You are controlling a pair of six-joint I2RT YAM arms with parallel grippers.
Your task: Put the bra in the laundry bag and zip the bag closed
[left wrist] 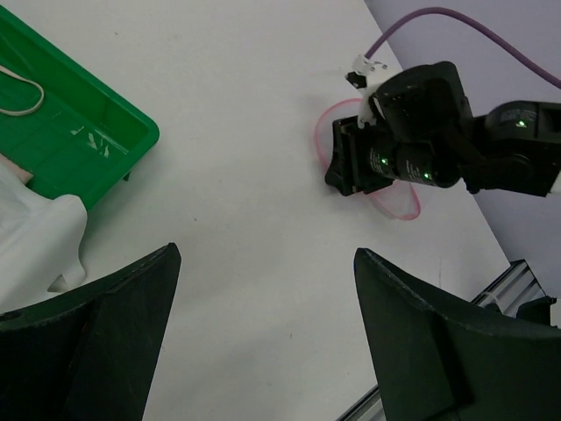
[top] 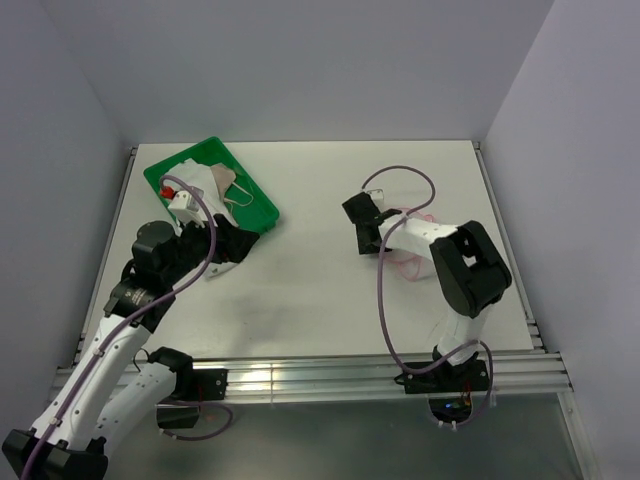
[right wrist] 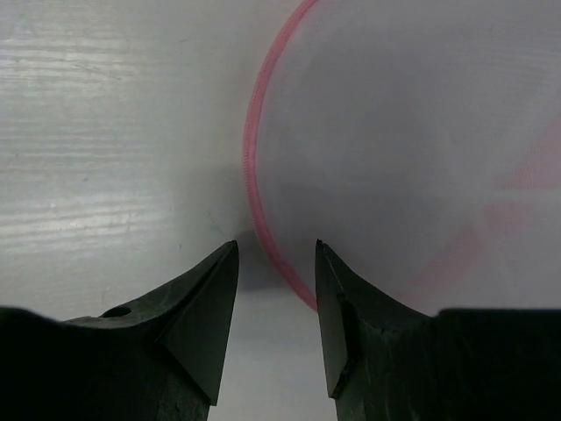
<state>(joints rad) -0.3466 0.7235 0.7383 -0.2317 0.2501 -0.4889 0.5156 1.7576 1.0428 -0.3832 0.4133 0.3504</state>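
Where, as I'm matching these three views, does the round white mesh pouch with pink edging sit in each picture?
Top external: the round white mesh laundry bag with pink edging lies right of centre, mostly hidden under the right arm.
Left wrist: bag upper right, pink rim showing around the right gripper.
Right wrist: bag fills the upper right.
Shared landmark: the right gripper, jaws astride the bag's rim.

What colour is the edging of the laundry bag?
Pink. The laundry bag shows it best in the right wrist view, around white see-through mesh.
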